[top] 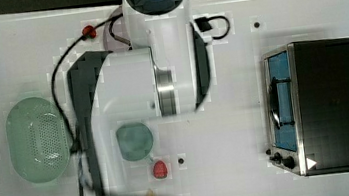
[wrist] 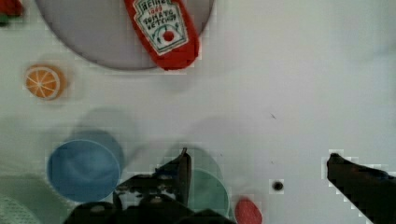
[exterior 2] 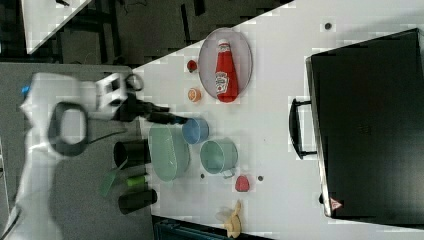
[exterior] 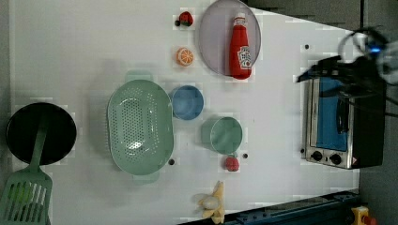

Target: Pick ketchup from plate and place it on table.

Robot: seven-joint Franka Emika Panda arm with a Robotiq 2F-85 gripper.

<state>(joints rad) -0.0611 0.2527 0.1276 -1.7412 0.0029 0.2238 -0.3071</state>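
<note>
White table point(exterior: 84, 47): ketchup point(exterior: 240, 47) lying on plate point(exterior: 213, 42), base over its rim. Near plate: blue bowl point(exterior: 187, 102), green cup point(exterior: 225, 135), basket point(exterior: 139, 126), all empty. Gripper point(wrist: 257, 163) spread wide, gripping nothing.

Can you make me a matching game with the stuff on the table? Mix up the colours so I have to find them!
Things:
1. ketchup
2. plate
3. basket
4. small bowl

Colours:
A. blue
B. red with a white cap
C. pale grey-lilac
D. light green with little holes

Right pairs: 1-B, 2-C, 3-D, 4-A
</note>
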